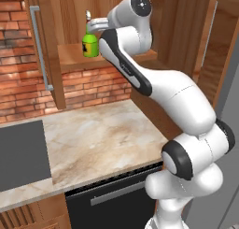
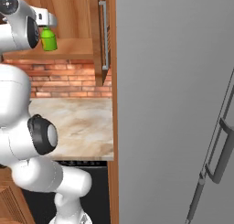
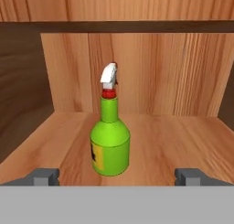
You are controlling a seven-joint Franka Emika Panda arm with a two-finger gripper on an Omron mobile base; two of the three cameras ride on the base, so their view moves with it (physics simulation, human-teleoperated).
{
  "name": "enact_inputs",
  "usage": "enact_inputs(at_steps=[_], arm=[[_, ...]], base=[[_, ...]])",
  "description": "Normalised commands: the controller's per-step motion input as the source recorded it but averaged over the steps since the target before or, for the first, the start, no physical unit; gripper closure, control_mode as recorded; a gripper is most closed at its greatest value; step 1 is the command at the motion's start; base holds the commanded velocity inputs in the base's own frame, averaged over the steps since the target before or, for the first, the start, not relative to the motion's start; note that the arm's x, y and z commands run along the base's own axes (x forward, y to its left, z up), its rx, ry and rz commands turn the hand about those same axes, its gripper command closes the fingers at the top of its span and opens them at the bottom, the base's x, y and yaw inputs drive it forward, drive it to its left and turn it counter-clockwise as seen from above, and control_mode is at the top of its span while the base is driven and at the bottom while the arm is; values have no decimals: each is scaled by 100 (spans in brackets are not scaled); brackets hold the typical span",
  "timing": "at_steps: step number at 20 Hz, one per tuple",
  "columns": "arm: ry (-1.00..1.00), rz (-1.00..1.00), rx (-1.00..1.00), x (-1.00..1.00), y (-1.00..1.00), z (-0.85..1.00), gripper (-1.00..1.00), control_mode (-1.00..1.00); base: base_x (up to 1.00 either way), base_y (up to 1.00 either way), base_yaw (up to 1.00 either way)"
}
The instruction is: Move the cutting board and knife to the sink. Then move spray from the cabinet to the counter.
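The cabinet (image 3: pixel 137 72) looked like warm brown wood with a clear vertical grain, its shelf (image 3: pixel 164 141) paler wood with a smooth, faintly satin face. The spray (image 3: pixel 109 143) read as glossy green plastic, with a black-marked yellow matt label, a white plastic trigger and a red collar. The handle (image 1: pixel 39 46) looked like brushed grey metal. The counter (image 1: pixel 102 139) was polished beige stone with brownish veins, smooth and softly reflective. The wall (image 1: pixel 88 90) behind it was rough red brick with pale mortar lines. The fridge (image 2: pixel 169 104) showed a flat, matt grey metal skin. The arm (image 1: pixel 177 102) wore smooth, glossy white plastic with dark joints.
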Motion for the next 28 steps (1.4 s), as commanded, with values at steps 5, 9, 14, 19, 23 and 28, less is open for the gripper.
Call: enact_inputs(at_steps=[5,9,14,19,23,28], arm=[[0,0,0,28,13,0,-100,-100],[0,0,0,24,17,0,-100,-100],[1,0,0,25,13,0,-100,-100],[5,0,0,29,4,-4,-100,-100],[8,0,0,33,1,-7,-100,-100],[5,0,0,28,5,-7,-100,-100]], base=[[0,0,0],[0,0,0],[0,0,0],[0,0,0],[0,0,0],[0,0,0]])
